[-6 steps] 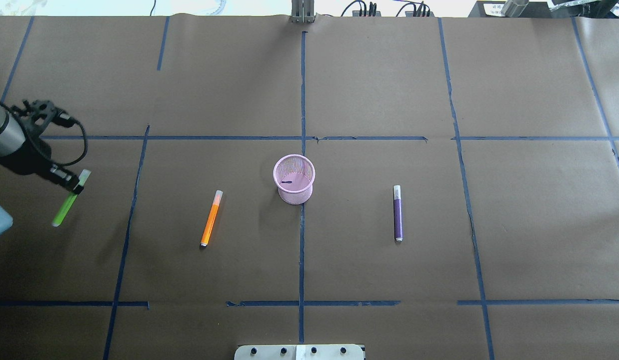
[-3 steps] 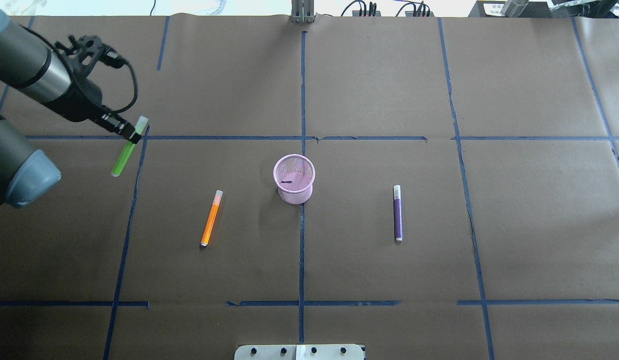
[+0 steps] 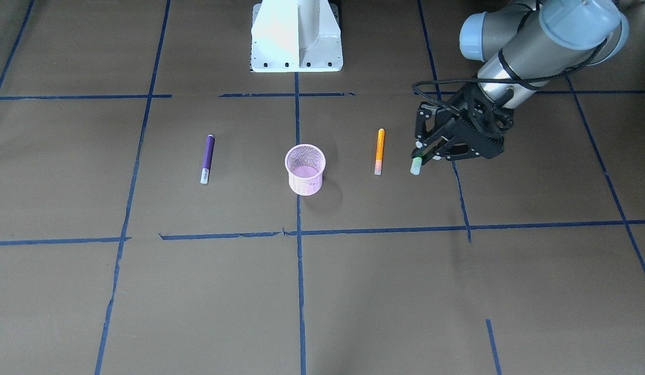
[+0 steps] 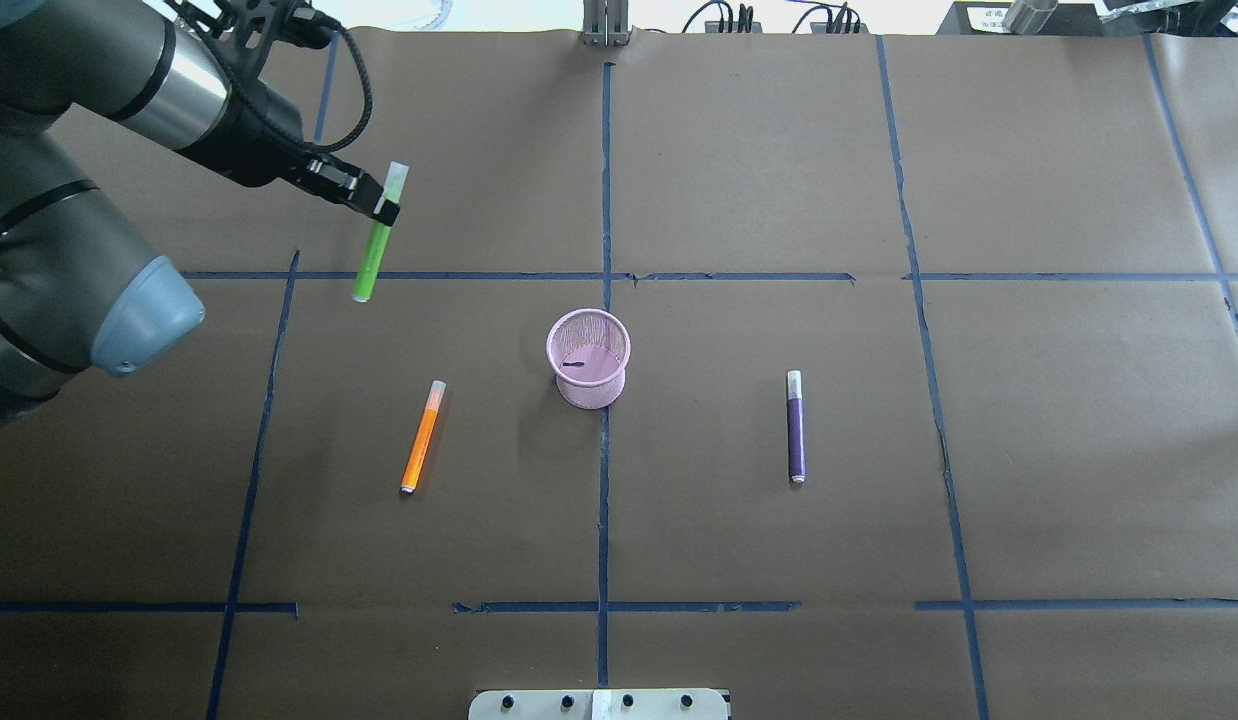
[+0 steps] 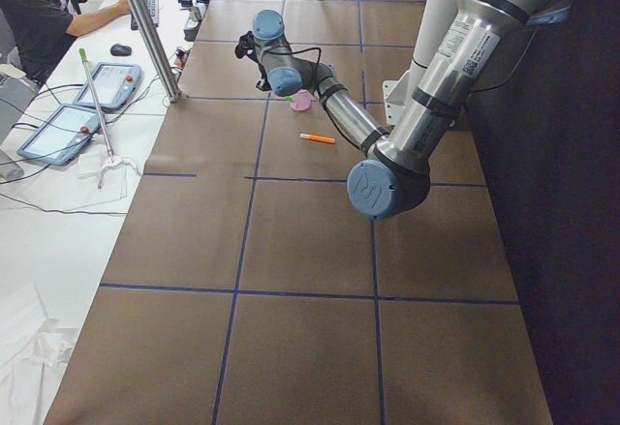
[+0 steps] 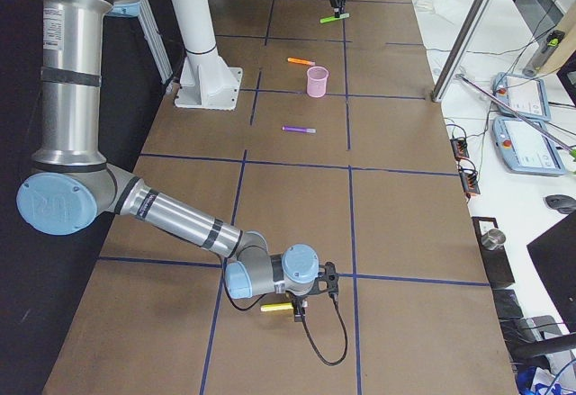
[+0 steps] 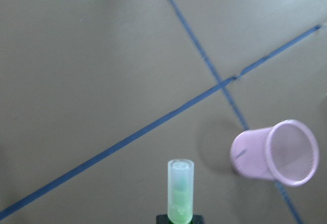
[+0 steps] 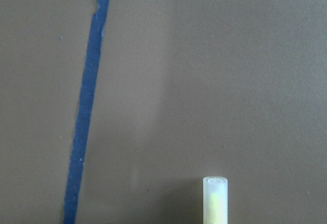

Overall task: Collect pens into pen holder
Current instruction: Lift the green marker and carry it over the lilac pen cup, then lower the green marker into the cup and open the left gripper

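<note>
**A:** What has changed over the last second?

**B:** The left gripper [image 4: 382,207], clenched on the green pen [image 4: 371,258], has swung in from the table's far left edge. It now hangs above the blue tape line [image 4: 479,276] that crosses left of the pen holder [image 4: 588,358]. It has come much nearer the holder, so I read this as the carry leg of the first delivery. The mesh holder looks empty of pens as yet.

**A:** How is the pen held?

**B:** It is pinched just behind its translucent cap, clear of the table. The cap is on one side of the jaws and the green barrel sticks out nearly level on the other.

**A:** And the holder relative to that gripper?

**B:** It is still well apart from it, to the right and nearer the robot's base. From the left wrist the holder sits right of the pen's cap [image 7: 181,173], not yet under it. In my judgement the pen must be centred over the rim and stood upright before release.

**A:** The other pens?

**B:** The orange pen [image 4: 422,437] lies flat left of the holder and the purple pen [image 4: 796,427] right of it, both untouched.

**A:** The right arm?

**B:** The right gripper [image 6: 292,308] sits low at the far end of the table beside a yellow pen [image 6: 274,307]. I cannot tell whether it grips it.
</note>
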Tool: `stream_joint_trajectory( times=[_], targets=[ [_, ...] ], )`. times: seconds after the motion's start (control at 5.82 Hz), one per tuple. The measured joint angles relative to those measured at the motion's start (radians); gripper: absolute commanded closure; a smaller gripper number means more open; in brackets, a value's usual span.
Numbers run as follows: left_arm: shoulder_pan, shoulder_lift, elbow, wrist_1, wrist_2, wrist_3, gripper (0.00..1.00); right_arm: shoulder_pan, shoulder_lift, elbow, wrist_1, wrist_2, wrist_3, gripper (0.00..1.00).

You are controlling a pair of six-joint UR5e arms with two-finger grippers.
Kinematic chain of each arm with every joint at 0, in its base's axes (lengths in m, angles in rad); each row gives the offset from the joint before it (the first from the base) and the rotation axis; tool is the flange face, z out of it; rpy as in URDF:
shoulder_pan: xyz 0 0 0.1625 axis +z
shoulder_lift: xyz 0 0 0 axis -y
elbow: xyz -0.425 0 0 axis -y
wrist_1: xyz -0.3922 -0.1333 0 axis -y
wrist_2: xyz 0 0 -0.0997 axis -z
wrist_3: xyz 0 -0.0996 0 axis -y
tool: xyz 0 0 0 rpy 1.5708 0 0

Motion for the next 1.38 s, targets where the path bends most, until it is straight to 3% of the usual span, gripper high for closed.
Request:
stream_joint_trajectory(
  times=[0.17, 0.69, 1.03, 1.38],
  targets=[
    [0.024, -0.027, 0.05, -0.131, 0.043, -0.078, 1.0, 0.0, -0.001, -0.001, 0.0, -0.002, -0.002, 0.0],
    [0.193, -0.124, 0.246, -0.533, 0.299, -0.25, 1.0, 0.0, -0.004, -0.002, -0.002, -0.009, -0.003, 0.0],
    [0.287, -0.104, 0.289, -0.715, 0.388, -0.277, 1.0, 0.0, -0.005, -0.003, -0.003, -0.011, -0.003, 0.0],
    [0.326, -0.094, 0.323, -0.793, 0.445, -0.277, 1.0, -0.001, -0.005, -0.005, -0.003, -0.011, -0.004, 0.0]
  ],
)
